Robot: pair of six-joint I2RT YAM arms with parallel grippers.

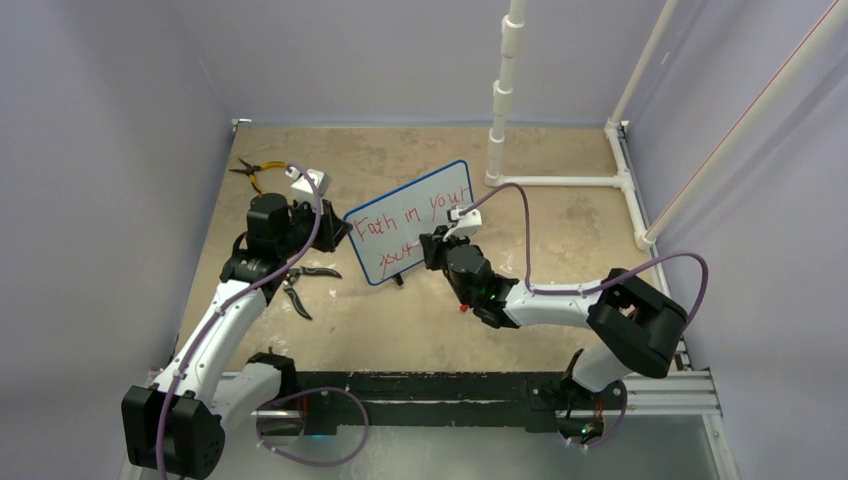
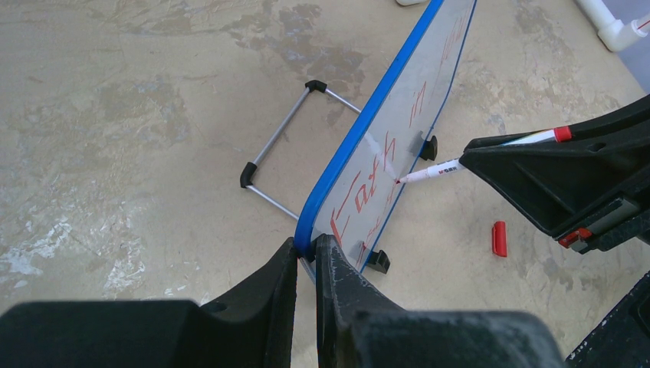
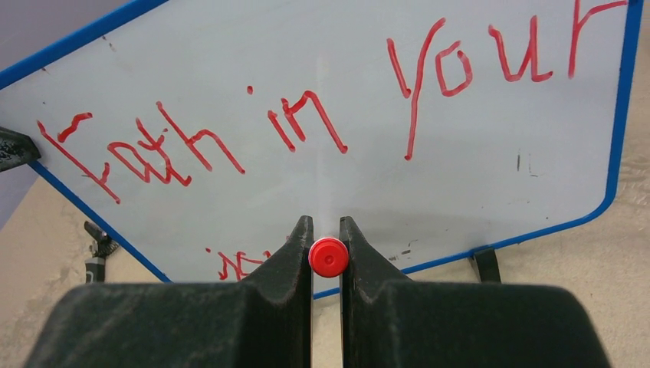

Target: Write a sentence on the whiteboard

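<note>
The arm bases sit on a black rail (image 1: 440,385) at 6 o'clock. Moving out from there, the left end effector (image 2: 306,244) is clamped on the blue frame at the left end of the whiteboard (image 1: 425,205). The right end effector (image 3: 327,230) is clamped on a marker (image 2: 433,169), and its tip is touching the board on the lower line.

The whiteboard stands about mid-surface on its little black feet, leaning back on a wire stand (image 2: 280,149), with its right end angled toward 1 o'clock. The sentence (image 3: 306,123) is in red. The top line reads "Fath in your", and there's a second line under it I can only partly make out.

A red cap (image 2: 499,238) lies at 5 o'clock from the board. Black pliers (image 1: 305,285) are at 8 o'clock by the left arm, and yellow-handled pliers (image 1: 255,170) are out at 10 o'clock. The surface (image 1: 400,330) is tan and blotchy. A white pipe frame (image 1: 560,182) runs along at 1 to 2 o'clock, and lavender walls (image 1: 350,60) close it all in.
</note>
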